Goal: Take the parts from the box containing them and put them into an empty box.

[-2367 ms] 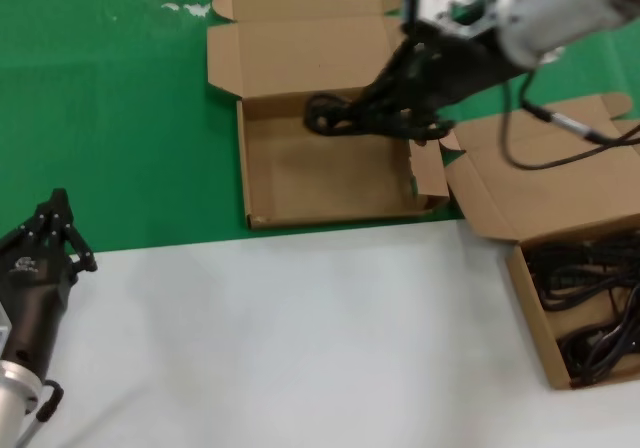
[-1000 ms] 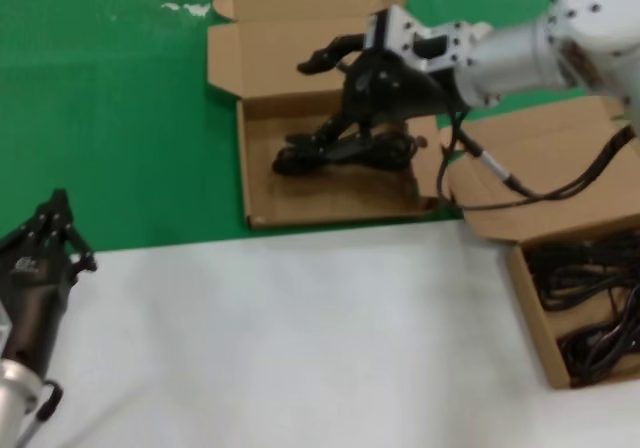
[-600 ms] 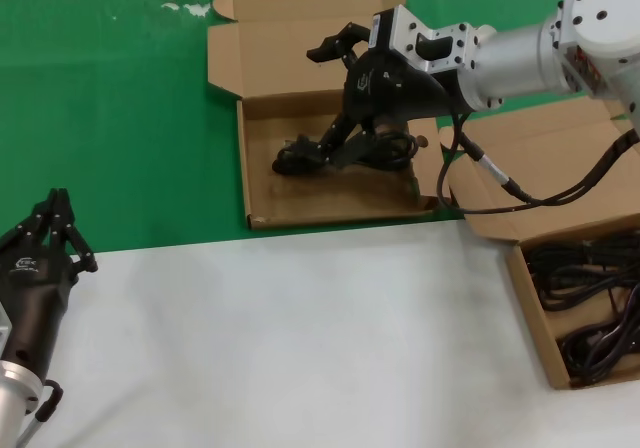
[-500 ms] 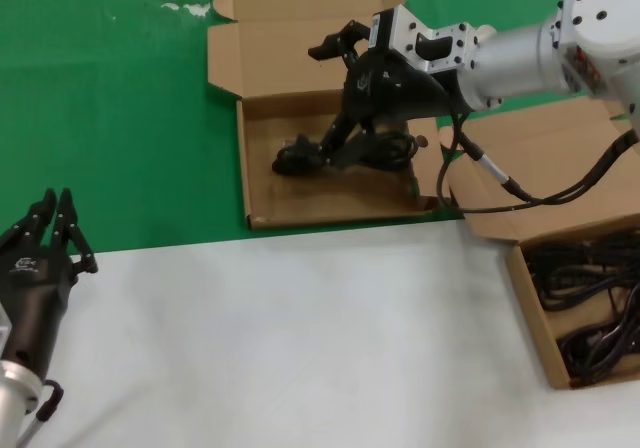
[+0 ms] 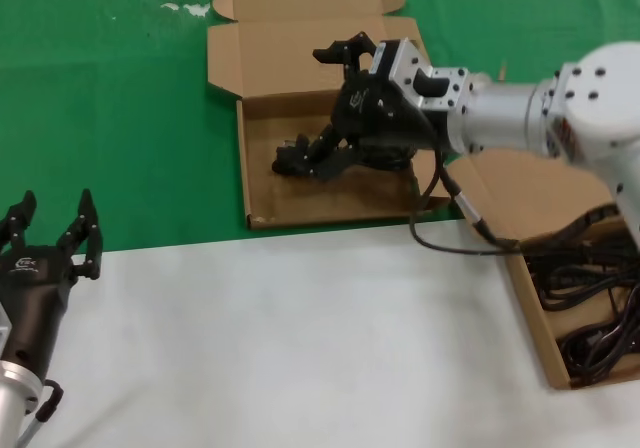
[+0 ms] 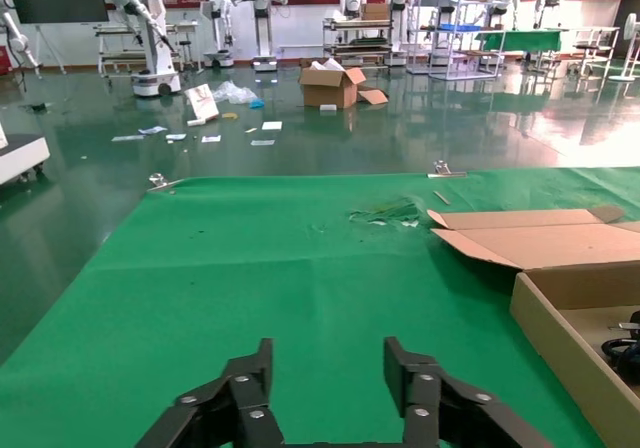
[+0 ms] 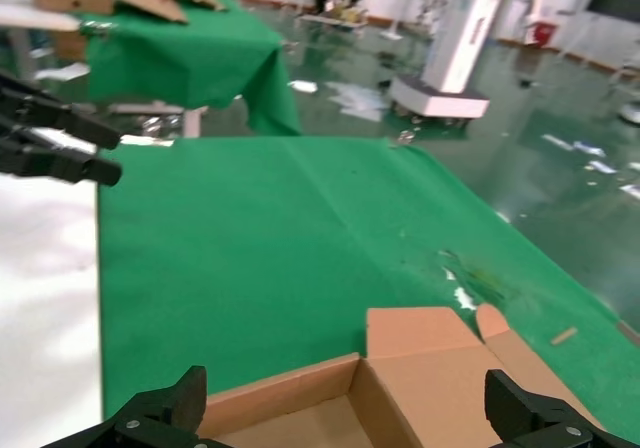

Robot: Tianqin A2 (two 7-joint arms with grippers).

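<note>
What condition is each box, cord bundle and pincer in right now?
Receiving box: lid open, one cord bundle inside.
Cord bundle: lying in the receiving box, released.
Supply box: open, cords inside.
Right pincer: open, above the bundle.
Left pincer: open, idle at the table's near left.

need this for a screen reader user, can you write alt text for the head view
The right gripper, fingers spread open, hangs over a cardboard box on green cloth, with a black cord bundle lying inside beneath it. At the right edge a second box holds more black cords. The left gripper, also open, waits at the lower left with its fingers over the green cloth.
</note>
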